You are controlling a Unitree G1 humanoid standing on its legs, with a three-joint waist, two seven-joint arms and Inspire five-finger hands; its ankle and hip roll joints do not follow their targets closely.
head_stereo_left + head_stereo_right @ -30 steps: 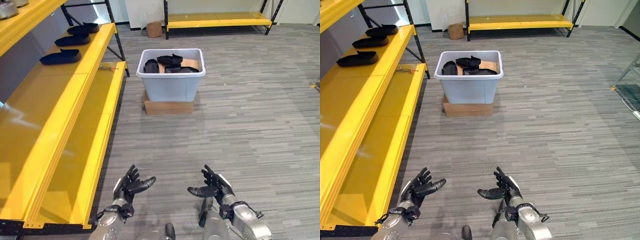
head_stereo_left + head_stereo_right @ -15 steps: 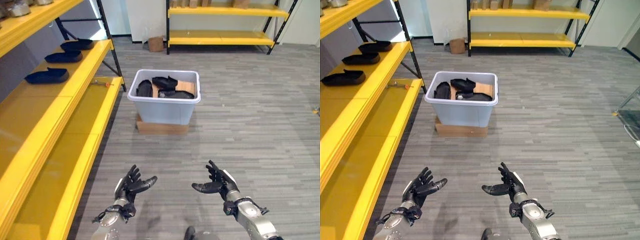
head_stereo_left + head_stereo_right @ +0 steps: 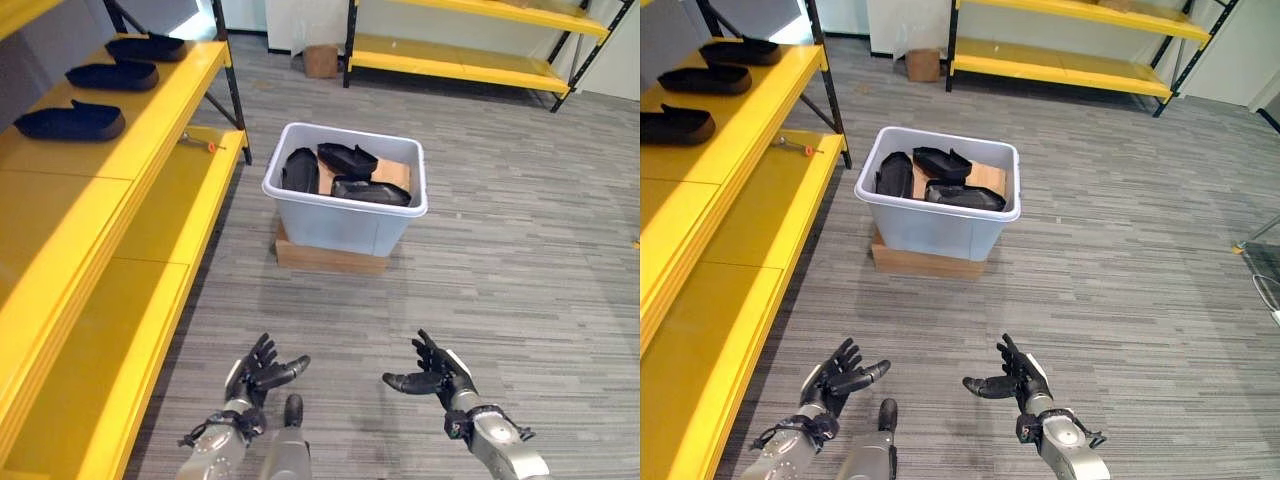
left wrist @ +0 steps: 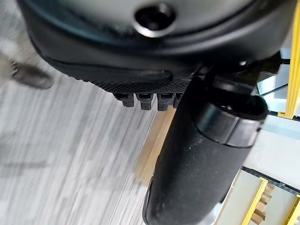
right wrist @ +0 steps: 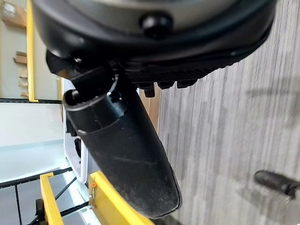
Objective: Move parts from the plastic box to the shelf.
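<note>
View has shifted over the last second; that's my head camera moving, not the things. The pale grey plastic box (image 3: pixel 345 205) sits on its flat brown cardboard base (image 3: pixel 330 257) on the grey striped floor (image 3: pixel 520 260) as before, ahead of me and well apart from both hands.

Black moulded parts (image 3: pixel 345 175) lie piled in the box on a brown cardboard sheet (image 3: pixel 395 172). Three more black parts (image 3: pixel 70 120) are lined up on the long yellow metal shelf (image 3: pixel 90 220) to my left, near its far end. A small tool with an orange tip (image 3: pixel 197 142) lies on the lower shelf board by the black upright.

My left robot hand (image 3: pixel 258 372) and right robot hand (image 3: pixel 432 371) are as they were: both held low, fingers spread, palms facing each other, empty.

So I'm closer to the box now. Judgement: I'm in approach and need to close on the box before any pick.
</note>
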